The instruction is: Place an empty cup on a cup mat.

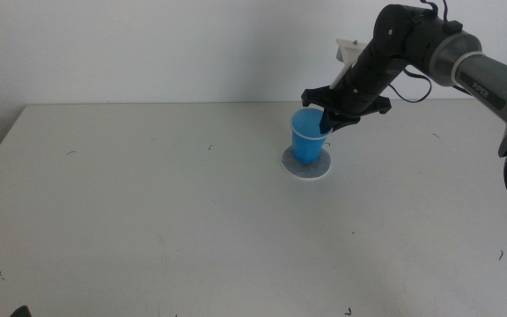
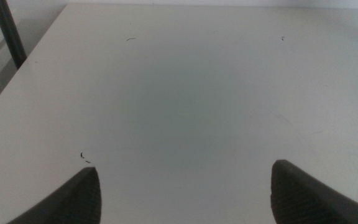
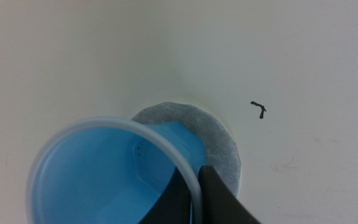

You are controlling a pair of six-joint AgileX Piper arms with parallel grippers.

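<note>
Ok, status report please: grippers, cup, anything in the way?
Right gripper shut on cup rim. Cup slightly tilted over cup mat. Left gripper open, waiting over bare table. Nothing in the way.
</note>
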